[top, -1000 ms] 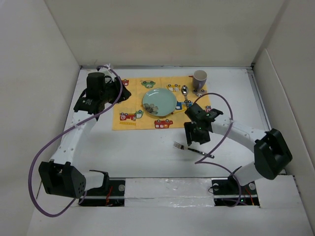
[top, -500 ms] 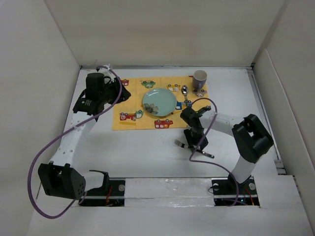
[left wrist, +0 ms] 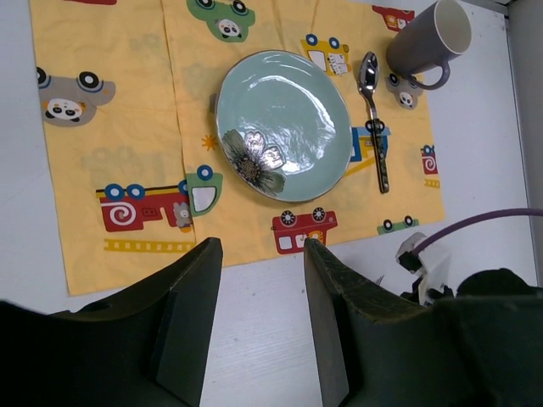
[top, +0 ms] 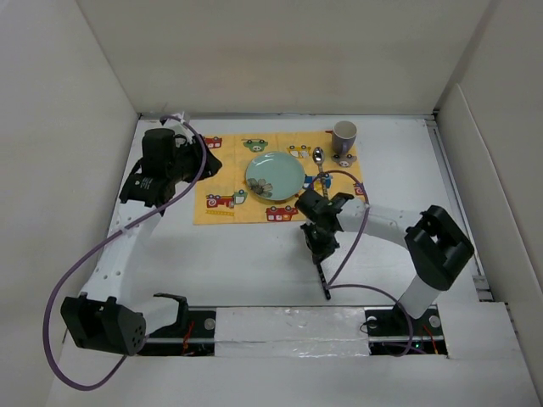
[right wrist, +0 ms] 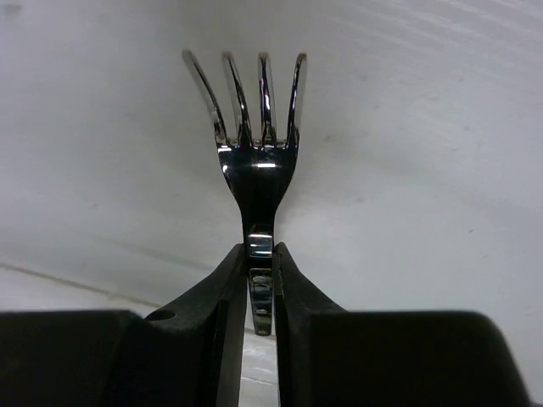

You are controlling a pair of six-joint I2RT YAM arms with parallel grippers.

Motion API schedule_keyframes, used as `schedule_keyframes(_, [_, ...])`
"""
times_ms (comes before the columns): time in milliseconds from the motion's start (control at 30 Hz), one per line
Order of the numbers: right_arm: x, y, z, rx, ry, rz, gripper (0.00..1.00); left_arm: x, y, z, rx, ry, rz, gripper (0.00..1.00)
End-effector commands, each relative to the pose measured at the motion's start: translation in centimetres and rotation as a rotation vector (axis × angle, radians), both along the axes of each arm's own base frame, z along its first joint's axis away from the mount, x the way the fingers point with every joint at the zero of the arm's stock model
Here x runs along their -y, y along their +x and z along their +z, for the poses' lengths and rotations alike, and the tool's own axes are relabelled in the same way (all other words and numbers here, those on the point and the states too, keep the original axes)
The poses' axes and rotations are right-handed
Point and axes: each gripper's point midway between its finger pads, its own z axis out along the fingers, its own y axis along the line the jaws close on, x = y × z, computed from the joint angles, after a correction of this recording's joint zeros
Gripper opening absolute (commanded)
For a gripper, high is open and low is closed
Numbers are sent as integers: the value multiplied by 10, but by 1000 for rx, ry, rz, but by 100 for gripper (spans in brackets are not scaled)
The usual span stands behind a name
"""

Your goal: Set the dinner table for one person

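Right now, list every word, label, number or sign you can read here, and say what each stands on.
None can be read.
The yellow placemat carries only cartoon cars and animals, no lettering.
The plate, mug, spoon and fork show no markings.

The right gripper (top: 318, 249) is closing its fingers (right wrist: 222, 292) onto the neck of the fork (right wrist: 258, 166). The fork is swinging round from its earlier slant, its handle now pointing toward the desk's (top: 246, 267) near edge.
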Motion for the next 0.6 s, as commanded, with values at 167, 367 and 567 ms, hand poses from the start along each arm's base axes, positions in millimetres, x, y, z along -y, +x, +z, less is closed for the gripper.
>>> schedule_keyframes(167, [-118,77,117,263,377,-35,0,-5,-7,35,88,-20,31,40])
schedule_keyframes(367, [-211,168,141,324,404,-8,0,-2,-17,85,183,-88,37,40])
schedule_keyframes(567, [-251,200,139,337,506,-46,0,3,-19,70,146,-98,7,40])
